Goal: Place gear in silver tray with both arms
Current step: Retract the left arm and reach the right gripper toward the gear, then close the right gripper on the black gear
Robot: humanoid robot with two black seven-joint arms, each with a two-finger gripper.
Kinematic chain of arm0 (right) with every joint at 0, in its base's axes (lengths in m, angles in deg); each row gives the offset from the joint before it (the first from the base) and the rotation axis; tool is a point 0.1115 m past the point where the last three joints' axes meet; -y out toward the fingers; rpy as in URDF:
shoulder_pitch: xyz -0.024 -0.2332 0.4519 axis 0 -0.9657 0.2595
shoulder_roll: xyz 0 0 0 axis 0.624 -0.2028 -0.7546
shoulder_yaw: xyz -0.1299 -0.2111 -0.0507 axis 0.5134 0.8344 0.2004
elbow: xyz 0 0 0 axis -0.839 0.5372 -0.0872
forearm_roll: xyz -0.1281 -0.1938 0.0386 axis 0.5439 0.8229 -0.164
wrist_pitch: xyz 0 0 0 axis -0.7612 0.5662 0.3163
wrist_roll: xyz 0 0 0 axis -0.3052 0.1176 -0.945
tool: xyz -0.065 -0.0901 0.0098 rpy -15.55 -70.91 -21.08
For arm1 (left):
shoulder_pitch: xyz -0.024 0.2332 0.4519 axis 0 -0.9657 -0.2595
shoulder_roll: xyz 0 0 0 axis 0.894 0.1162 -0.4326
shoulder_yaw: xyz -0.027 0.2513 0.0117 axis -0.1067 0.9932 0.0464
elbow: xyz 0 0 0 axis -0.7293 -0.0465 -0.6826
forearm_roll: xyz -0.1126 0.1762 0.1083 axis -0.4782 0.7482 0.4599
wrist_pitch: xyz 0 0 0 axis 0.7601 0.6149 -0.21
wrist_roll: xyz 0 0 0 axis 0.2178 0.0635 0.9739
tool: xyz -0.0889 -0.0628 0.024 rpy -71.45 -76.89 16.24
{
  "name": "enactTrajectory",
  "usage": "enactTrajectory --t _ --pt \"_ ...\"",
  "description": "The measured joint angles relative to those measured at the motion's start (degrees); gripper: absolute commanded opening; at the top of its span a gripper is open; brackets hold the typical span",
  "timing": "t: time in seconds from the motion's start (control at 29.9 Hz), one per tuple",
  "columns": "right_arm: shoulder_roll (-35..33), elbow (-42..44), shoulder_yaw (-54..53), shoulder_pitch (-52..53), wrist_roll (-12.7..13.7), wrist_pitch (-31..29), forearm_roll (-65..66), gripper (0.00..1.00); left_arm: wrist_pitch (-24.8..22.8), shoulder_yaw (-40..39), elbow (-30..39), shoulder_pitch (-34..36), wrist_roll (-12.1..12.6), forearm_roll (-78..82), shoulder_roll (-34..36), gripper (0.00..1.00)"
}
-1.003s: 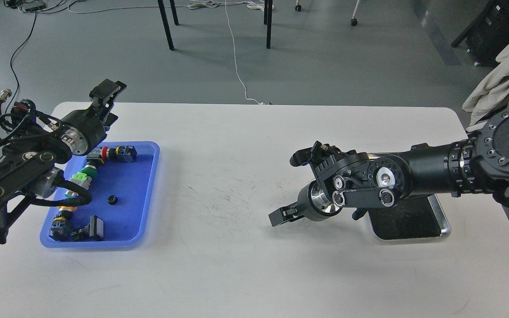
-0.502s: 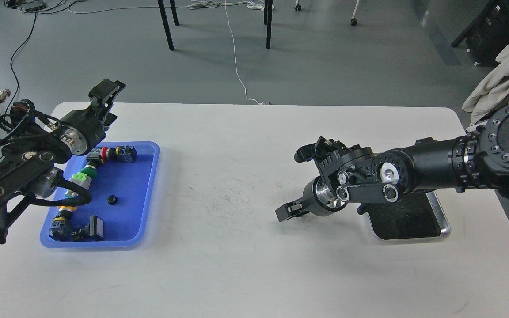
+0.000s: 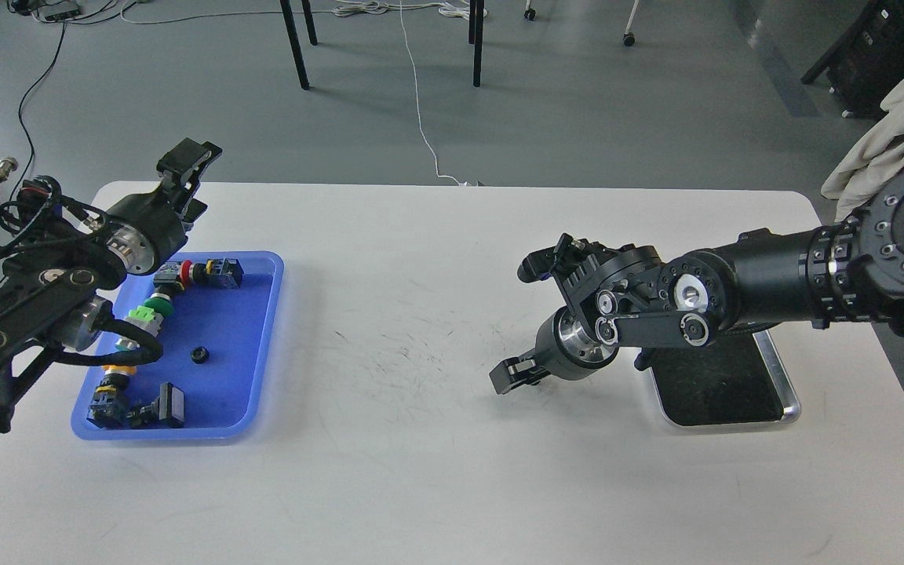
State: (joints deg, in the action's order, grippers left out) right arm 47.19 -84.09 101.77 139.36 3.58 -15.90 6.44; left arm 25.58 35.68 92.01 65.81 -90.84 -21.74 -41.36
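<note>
Blue plastic tray (image 3: pixel 260 337) of colourful push-button switches (image 3: pixel 155 308) on white table (image 3: pixel 421 439); grey floor beyond.

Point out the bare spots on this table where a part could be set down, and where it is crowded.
Widest free patch: the white table between the blue tray and the right gripper. The front strip is bare too. The blue tray is cluttered; the right arm overhangs the silver tray.

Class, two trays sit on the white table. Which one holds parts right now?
The blue plastic tray on the left, holding coloured push-button parts and a small black ring. The silver tray, partly under the right arm, shows only a bare dark bottom.
</note>
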Motion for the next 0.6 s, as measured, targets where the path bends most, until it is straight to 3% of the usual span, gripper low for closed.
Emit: enactTrajectory --t 0.4,0.6 --pt "0.25 0.07 1.08 0.20 0.00 -0.70 0.44 0.69 0.00 0.18 -0.04 -0.01 0.00 0.00 -0.15 0.98" --pt "0.32 0.16 1.08 0.34 0.00 -0.71 0.54 0.57 0.00 0.26 -0.02 -0.01 0.00 0.06 -0.20 0.98"
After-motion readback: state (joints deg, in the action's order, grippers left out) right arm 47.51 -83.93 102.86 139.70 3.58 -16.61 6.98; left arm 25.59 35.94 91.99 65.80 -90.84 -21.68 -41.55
